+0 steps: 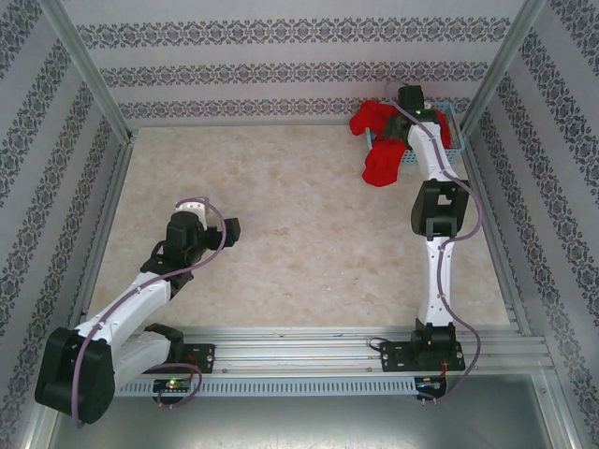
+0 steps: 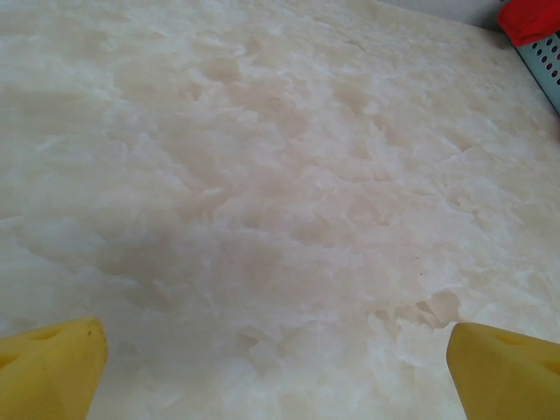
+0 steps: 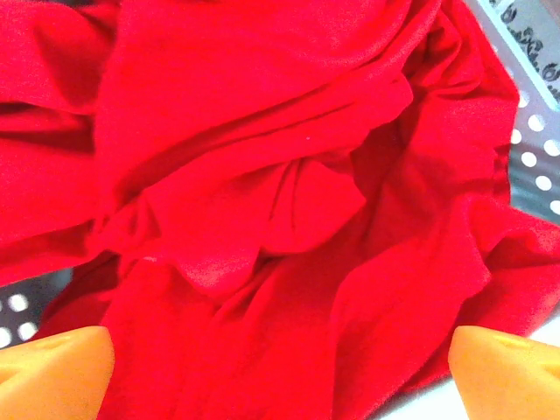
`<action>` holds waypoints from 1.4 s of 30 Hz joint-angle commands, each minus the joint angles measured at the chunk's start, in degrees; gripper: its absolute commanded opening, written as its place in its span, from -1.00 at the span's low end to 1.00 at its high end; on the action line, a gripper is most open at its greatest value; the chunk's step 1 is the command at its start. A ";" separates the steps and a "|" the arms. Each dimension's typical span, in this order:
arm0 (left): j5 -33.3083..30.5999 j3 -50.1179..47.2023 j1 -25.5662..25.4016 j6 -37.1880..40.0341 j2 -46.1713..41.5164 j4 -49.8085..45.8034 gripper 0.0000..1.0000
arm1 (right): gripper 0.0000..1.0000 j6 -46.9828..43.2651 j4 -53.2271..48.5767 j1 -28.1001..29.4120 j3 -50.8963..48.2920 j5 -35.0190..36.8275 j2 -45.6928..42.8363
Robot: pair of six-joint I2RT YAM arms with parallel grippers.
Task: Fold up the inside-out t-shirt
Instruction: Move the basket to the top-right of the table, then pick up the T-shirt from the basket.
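Note:
The inside-out t-shirt (image 1: 382, 150) is a bright red crumpled heap, bunched in a light blue basket (image 1: 453, 133) at the far right and spilling over its front onto the table. My right gripper (image 1: 404, 117) hovers just above it. In the right wrist view the red folds (image 3: 262, 175) lie under my open right gripper (image 3: 280, 372), and nothing is pinched between its orange fingertips (image 3: 52, 367). My left gripper (image 1: 232, 229) is open over bare table at the left. Its yellow fingertips (image 2: 52, 363) are wide apart, and the shirt (image 2: 529, 17) is far off.
The perforated basket wall (image 3: 535, 149) shows to the right of the cloth, and a corner of the basket (image 2: 547, 61) shows in the left wrist view. Patterned walls and metal posts (image 1: 89, 75) enclose the beige marbled table (image 1: 281, 215). A rail (image 1: 309, 341) runs along the near edge.

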 commanded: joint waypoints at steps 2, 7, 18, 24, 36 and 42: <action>-1.59 -0.73 -0.77 1.43 0.56 3.00 1.00 | 0.96 3.40 -8.83 -2.53 3.16 0.72 2.48; -1.72 -0.60 -0.78 1.34 1.52 3.21 1.00 | 0.87 8.32 -7.84 -6.12 -5.15 -0.56 -1.72; -1.20 -0.16 -0.92 1.20 3.33 3.71 1.00 | 0.94 6.83 10.13 -7.48 -30.52 -4.18 -18.91; -1.43 -0.20 -0.98 1.32 3.21 3.63 1.00 | 0.96 6.95 8.24 -6.78 -25.35 -9.32 -15.41; -2.20 -0.38 -1.25 1.64 2.41 3.54 1.00 | 0.90 11.25 -9.60 -5.04 -3.17 -6.60 0.47; -2.64 -0.73 -1.35 1.62 1.41 3.36 1.00 | 0.29 11.87 -8.10 -5.61 -1.53 -8.24 -0.02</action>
